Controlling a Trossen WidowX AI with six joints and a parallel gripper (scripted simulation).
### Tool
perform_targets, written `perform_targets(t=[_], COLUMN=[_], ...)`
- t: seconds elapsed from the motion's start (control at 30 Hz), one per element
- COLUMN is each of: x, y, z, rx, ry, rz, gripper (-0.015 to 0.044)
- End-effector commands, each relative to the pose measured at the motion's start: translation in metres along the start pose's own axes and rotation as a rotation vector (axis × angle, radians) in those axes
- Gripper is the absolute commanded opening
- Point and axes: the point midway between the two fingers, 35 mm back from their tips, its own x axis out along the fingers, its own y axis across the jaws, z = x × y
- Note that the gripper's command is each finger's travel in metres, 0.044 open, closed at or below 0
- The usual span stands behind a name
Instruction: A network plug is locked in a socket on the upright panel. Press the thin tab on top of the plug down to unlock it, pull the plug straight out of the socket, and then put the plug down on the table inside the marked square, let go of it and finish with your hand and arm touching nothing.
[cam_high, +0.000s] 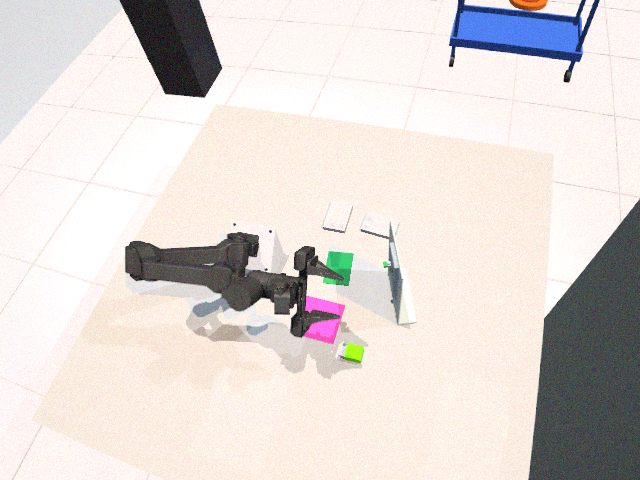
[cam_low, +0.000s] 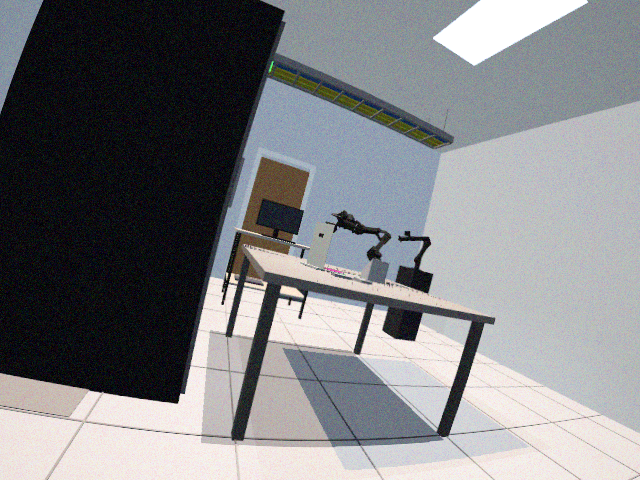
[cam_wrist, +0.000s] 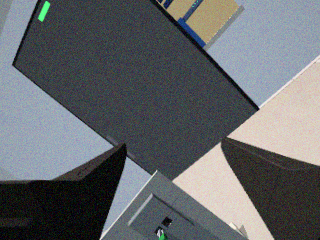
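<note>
Two dark fingers of the gripper at lower left and lower right of the wrist frame — spread wide, released, holding nothing. Beyond, at bottom centre, a green-marked plug, at the face of the upright panel. Farther off — blue cart, upper right of the top frame.

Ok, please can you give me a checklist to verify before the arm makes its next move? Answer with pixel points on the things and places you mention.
1. Fingers (cam_high: 341, 298) wide open: ok.
2. Nothing held between the fingers: ok.
3. Green plug (cam_high: 386, 264) (cam_wrist: 162, 237) at the upright panel (cam_high: 395, 268) (cam_low: 320, 248) (cam_wrist: 187, 212): ok.
4. Fingers placed around the plug: not ok, they are short of the panel.
5. Tab pressed down: not ok, the fingers are away from it.
6. Which coloured square is the marked one: cannot tell.
</note>
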Motion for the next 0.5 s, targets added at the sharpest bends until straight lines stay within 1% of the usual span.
perform_targets(t=[0.0,0.27,0.3,0.47], x=[0.0,-0.002,-0.003,-0.013], y=[0.0,-0.008,-0.009,-0.013], z=[-0.001,-0.063,-0.071,-0.11], rx=[0.003,0.176,0.204,0.365], ry=[0.004,0.202,0.229,0.361], rz=[0.002,0.086,0.095,0.134], gripper=[0.0374,0.0164,0.0156,0.0156])
